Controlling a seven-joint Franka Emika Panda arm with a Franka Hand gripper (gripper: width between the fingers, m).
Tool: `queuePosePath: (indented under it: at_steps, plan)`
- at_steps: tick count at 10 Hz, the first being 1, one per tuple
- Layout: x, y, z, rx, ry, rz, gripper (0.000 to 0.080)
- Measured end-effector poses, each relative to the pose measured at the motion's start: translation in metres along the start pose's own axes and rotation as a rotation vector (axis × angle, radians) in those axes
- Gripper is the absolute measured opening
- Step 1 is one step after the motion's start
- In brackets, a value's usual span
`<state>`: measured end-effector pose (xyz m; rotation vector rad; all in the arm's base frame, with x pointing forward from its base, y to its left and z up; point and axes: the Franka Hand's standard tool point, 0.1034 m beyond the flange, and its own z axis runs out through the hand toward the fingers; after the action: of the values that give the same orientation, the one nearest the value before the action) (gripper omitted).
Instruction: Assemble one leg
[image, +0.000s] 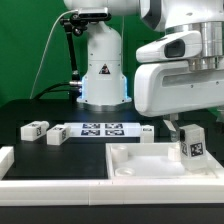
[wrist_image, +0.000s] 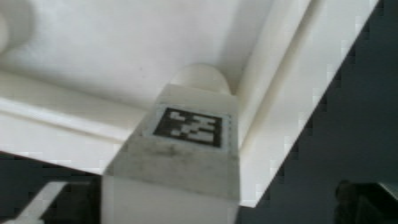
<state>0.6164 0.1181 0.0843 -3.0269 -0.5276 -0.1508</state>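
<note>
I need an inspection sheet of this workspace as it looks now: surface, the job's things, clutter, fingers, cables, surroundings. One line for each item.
surface: dark table, with the marker board lying flat on it.
job's things: one leg stands upright on the white tray-shaped part, its tag facing the camera; the wrist view shows it close. Loose legs lie at the exterior view's left and beside the board.
clutter: white piece at the near left edge.
fingers: gripper open, on either side of the upright leg's top, holding nothing.
cables: black cable behind the robot base.
surroundings: green backdrop, camera on a black stand by the robot base.
</note>
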Motion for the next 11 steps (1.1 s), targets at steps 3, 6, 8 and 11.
queuePosePath:
  at_steps: [3, 6, 8, 11]
  plan:
    - [0.000, 0.005, 0.000, 0.047, -0.182, 0.008, 0.0649]
    - [0.006, 0.019, 0.003, 0.028, -0.119, 0.023, 0.0649]
    - [0.005, 0.021, 0.008, 0.020, -0.092, 0.029, 0.0528]
    - [0.004, 0.021, 0.008, 0.020, -0.093, 0.028, 0.0291]
